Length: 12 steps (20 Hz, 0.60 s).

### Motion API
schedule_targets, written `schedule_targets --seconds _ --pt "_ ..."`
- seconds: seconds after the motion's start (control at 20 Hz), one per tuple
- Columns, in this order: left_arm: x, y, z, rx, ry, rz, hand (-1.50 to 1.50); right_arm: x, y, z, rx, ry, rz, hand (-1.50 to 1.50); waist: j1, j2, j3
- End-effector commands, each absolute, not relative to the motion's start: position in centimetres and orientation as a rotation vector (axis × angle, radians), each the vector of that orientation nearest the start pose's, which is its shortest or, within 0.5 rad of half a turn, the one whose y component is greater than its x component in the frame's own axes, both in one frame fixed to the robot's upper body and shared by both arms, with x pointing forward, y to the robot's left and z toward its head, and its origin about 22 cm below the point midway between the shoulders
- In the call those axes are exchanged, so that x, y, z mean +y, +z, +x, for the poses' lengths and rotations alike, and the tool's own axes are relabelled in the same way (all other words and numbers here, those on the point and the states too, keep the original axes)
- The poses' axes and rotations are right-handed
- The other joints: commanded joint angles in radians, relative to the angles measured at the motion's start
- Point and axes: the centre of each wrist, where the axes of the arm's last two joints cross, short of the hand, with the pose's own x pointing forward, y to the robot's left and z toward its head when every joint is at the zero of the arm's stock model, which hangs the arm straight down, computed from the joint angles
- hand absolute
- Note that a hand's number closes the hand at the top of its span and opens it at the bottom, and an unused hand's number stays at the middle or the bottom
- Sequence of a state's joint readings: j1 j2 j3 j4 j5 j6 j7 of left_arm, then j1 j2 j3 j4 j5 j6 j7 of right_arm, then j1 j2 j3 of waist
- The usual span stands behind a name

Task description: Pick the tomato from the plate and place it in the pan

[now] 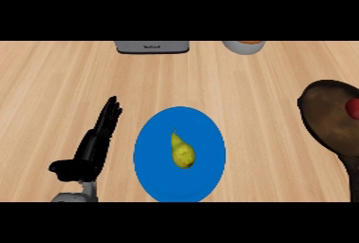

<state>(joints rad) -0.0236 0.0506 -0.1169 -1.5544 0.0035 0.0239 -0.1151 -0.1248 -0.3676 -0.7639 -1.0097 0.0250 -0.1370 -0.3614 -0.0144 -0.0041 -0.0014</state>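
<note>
One wide wooden counter [63, 80] fills the frame, its bare grain open across the whole upper left and the band between the centre and the right edge. In the lower centre lies a blue plate [157, 161], its bottom rim running just to the lower limit of the scene; on it rests a yellow-green pear [182, 153], stem pointing up the frame (no tomato on this plate). At the right edge sits a dark brown pan [326, 116], cut off by the frame's side, with its handle trailing down toward the lower right corner. The tomato [353, 108] shows as a red patch inside the pan, half clipped by the right edge.

The left hand [98, 140] stands at the lower left, just beside the plate's left rim but apart from it, fingers straight and pointing up the frame, holding nothing. The right hand is nowhere in the frame.

Along the top edge, a grey appliance [153, 47] sits left of centre and a pale bowl [244, 46] right of it, both cropped.
</note>
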Motion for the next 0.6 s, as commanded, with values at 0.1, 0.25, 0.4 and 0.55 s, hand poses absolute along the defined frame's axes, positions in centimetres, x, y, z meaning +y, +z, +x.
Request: schedule_targets --seconds 0.1,0.25,0.4,0.55 --pt "21.3 2.1 24.7 -1.700 -0.135 -0.064 0.00 -45.9 -1.7 16.3 -1.532 -0.437 -0.932 -1.50 0.012 0.003 0.001" --pt "20.1 0.1 25.0 -1.703 -0.117 -0.063 0.00 -44.6 -1.7 13.4 -1.494 -0.402 -0.946 -1.50 0.008 0.003 0.001" --pt "21.2 2.3 24.8 -1.704 -0.121 -0.060 0.00 -44.4 0.2 13.9 -1.484 -0.381 -0.923 -1.50 0.011 0.003 0.001" --pt "19.7 1.6 23.7 -1.695 -0.129 -0.074 0.00 -43.5 -1.0 13.5 -1.475 -0.363 -0.964 -1.50 0.013 0.004 0.001"
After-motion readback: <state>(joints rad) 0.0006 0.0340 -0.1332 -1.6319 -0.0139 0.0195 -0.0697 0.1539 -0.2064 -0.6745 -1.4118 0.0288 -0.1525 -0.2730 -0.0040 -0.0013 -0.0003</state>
